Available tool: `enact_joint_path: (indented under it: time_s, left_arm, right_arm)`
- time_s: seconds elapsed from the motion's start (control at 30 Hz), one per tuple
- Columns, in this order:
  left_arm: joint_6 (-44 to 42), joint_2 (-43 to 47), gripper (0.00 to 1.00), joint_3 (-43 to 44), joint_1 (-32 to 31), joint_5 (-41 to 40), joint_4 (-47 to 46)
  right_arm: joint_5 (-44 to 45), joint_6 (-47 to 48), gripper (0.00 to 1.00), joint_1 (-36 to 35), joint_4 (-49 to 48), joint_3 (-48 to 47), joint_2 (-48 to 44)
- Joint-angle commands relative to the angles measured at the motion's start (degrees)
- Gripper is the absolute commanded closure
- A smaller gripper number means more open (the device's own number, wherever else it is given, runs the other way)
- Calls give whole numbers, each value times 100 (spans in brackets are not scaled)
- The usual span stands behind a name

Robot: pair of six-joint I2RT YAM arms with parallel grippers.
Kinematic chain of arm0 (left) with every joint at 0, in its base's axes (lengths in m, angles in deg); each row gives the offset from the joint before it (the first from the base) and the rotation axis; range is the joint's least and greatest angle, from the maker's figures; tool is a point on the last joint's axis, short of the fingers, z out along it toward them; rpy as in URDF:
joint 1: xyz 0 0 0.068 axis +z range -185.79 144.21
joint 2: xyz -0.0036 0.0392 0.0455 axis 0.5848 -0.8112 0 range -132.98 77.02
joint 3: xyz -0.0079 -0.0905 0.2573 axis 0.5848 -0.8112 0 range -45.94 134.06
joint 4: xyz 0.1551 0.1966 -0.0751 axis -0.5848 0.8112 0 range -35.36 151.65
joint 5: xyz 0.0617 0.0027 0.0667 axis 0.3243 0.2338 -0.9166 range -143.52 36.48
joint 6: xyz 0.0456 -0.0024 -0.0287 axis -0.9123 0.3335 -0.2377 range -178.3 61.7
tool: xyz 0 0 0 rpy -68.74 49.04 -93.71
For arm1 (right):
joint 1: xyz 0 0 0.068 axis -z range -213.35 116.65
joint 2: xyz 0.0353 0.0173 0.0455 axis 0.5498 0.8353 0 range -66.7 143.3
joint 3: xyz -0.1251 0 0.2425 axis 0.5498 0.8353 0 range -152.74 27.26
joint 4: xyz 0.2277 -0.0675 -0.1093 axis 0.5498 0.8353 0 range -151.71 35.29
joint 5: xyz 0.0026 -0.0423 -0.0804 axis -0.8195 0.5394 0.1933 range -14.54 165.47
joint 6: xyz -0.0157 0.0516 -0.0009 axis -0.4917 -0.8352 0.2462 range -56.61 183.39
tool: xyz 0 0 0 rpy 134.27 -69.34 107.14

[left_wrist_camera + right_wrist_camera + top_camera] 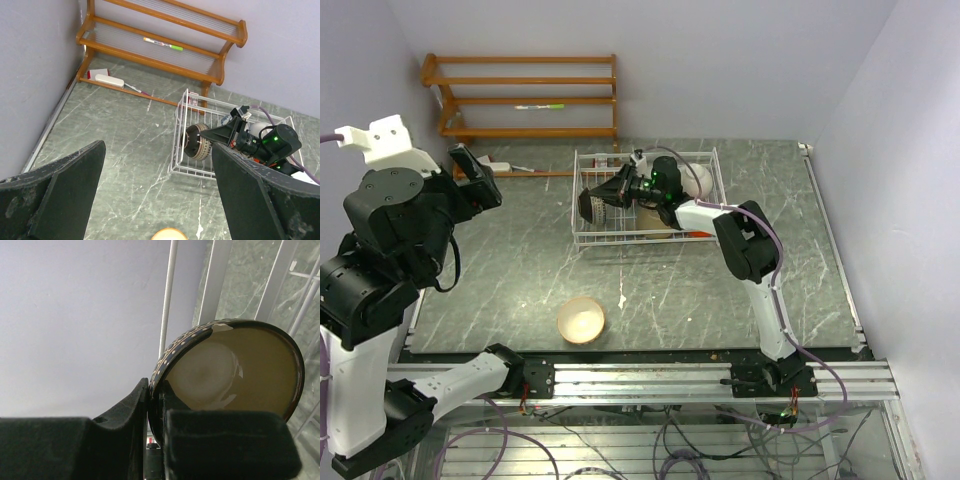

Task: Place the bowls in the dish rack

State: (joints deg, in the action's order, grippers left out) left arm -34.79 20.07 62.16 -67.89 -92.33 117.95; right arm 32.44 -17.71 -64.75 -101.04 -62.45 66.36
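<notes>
the dark green marbled table [520, 260] holds a white wire-grid dish rack [595, 238] toward its back. the left gripper [157, 150] is spread wide, empty. the right gripper [155, 412] is clamped on the rim of a brown tan-lined round bowl [225, 370], tipped on edge at the rack's left end. a cream-beige round bowl [581, 320] sits near the table's front.

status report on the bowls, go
left gripper open, raised. right gripper shut on brown bowl, at left end of dish rack. cream bowl on table. nothing blocking.
</notes>
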Motion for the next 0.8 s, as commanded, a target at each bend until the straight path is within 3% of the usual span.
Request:
enact_joint_path:
  time_s: [0.0, 0.77]
  left_arm:
    - [-108, -20, 1, 142, -31, -92, -72]
    - [-206, -80, 1, 16, -33, 25, -222]
  right_arm:
    - [22, 3, 99, 58, 14, 85, -68]
    - [155, 964, 77, 644, 1540, 639, -663]
